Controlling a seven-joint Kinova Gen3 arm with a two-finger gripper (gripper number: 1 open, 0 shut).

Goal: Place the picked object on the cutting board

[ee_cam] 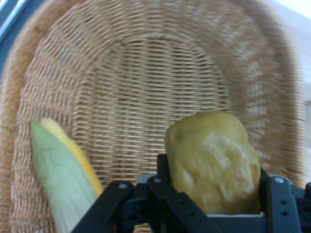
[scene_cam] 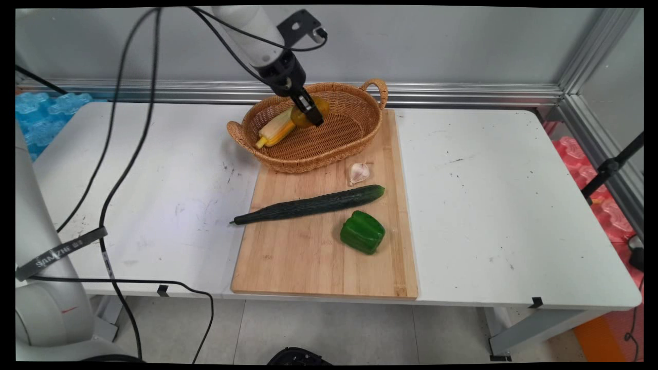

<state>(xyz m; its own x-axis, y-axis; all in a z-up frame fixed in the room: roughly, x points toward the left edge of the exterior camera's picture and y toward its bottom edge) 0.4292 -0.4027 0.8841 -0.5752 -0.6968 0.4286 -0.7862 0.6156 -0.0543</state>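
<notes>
Gripper of yours is clamped on a yellow pepper over the basket, beside the corn; cucumber, green pepper, garlic sit on the board.

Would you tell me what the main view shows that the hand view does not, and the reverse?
Only the main view shows the cutting board with the garlic, cucumber and green pepper. Only the hand view shows the yellow vegetable's dimpled surface up close. Both show the gripper holding it over the basket beside the corn.
</notes>
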